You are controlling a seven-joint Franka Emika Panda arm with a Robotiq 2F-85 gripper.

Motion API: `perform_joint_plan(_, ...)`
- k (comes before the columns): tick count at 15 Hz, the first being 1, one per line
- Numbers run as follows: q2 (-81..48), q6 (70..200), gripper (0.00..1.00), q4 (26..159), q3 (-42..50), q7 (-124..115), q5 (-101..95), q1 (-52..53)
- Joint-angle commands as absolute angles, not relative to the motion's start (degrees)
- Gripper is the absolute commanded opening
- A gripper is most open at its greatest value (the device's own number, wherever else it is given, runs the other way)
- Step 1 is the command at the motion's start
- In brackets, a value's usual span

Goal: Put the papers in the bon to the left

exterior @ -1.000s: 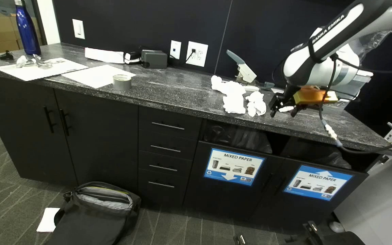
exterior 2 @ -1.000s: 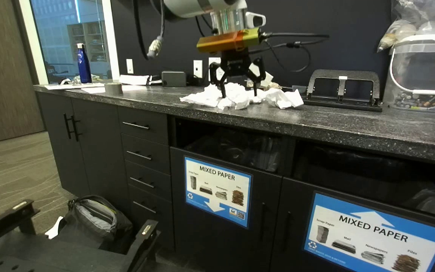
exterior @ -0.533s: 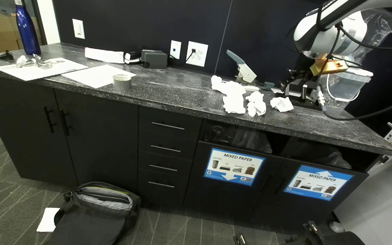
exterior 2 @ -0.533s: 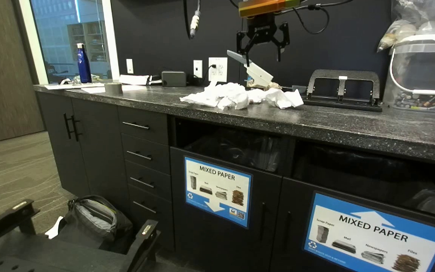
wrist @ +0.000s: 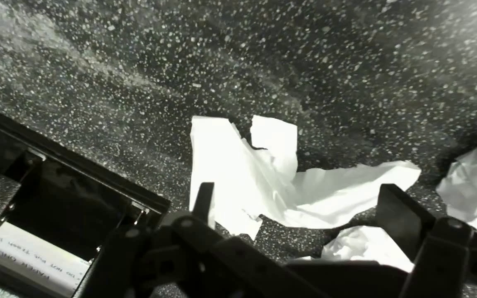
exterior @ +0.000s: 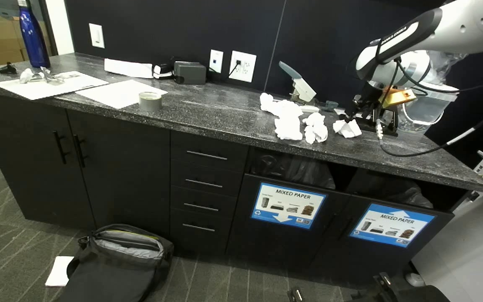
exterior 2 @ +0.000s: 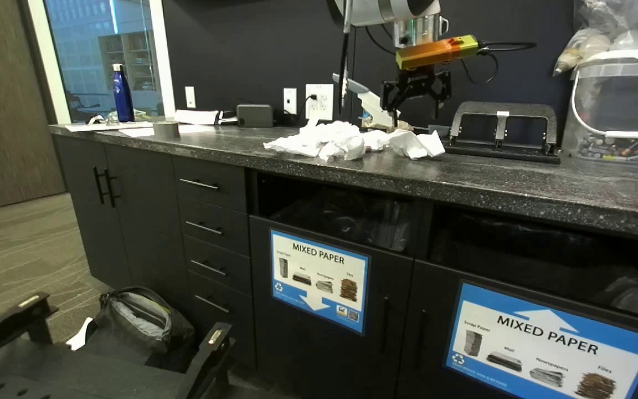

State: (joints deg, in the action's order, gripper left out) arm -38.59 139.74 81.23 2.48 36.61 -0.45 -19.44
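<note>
My black two-finger pincer [wrist: 297,192] hangs jaws-apart over crumpled white paper [wrist: 269,184], wrist-view centre, on speckled black surface [wrist: 325,66].

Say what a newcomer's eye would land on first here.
Probably the crumpled white papers, bright against the dark speckled countertop. Next comes the black two-fingered gripper, hanging open above them. Then the rectangular blue-and-white MIXED PAPER signs stand out on the black cabinet doors below.

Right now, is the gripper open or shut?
Open: the wrist view shows the gripper with fingers apart, white paper visible between them.
</note>
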Motion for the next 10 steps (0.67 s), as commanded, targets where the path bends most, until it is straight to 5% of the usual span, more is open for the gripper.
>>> perform_joint_plan(1,-47.90,137.76,1.00,67.50,1.19,38.61,-0.48,-20.95)
perform_joint_plan(10,-64.17,128.63,1.00,45.52,1.63,39.12,-0.07,-22.60)
